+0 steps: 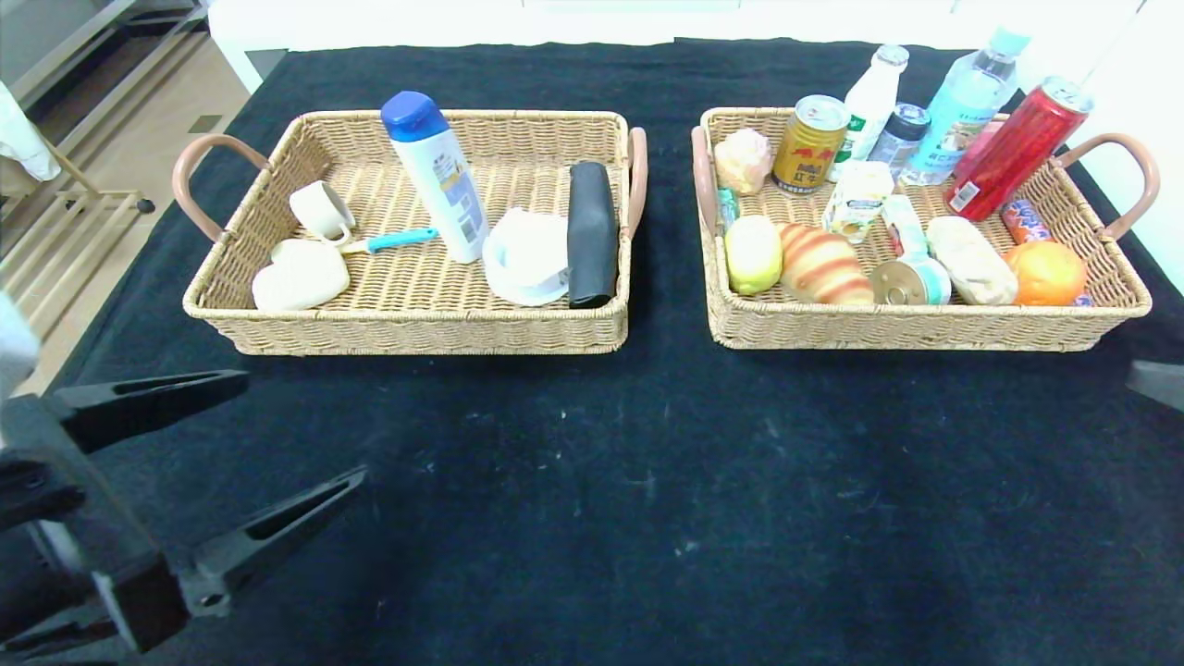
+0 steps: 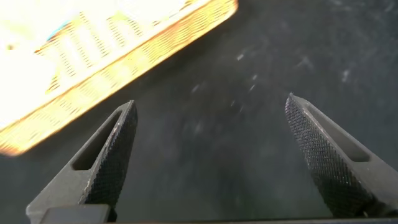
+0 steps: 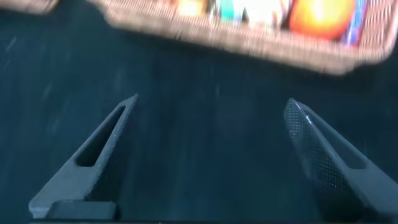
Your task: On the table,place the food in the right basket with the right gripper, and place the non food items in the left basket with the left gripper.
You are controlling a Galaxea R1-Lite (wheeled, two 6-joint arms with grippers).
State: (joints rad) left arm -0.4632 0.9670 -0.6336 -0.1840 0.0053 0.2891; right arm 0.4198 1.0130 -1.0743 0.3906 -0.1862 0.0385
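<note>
Black table (image 1: 592,481), two baskets (image 1: 407,324) (image 1: 925,328)

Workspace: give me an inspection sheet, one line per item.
Surface: black cloth, bare between the baskets and the robot.
Job's things: shampoo bottle and glasses case in left basket; lemon, croissant and carton in right basket.
Clutter: cups, cans, bottles, orange inside the baskets.
Grippers: left claw open, empty above the cloth; right claw open, empty, short of the right basket.
Cables: nothing seen.
Surroundings: floor and metal frame on the left.
</note>
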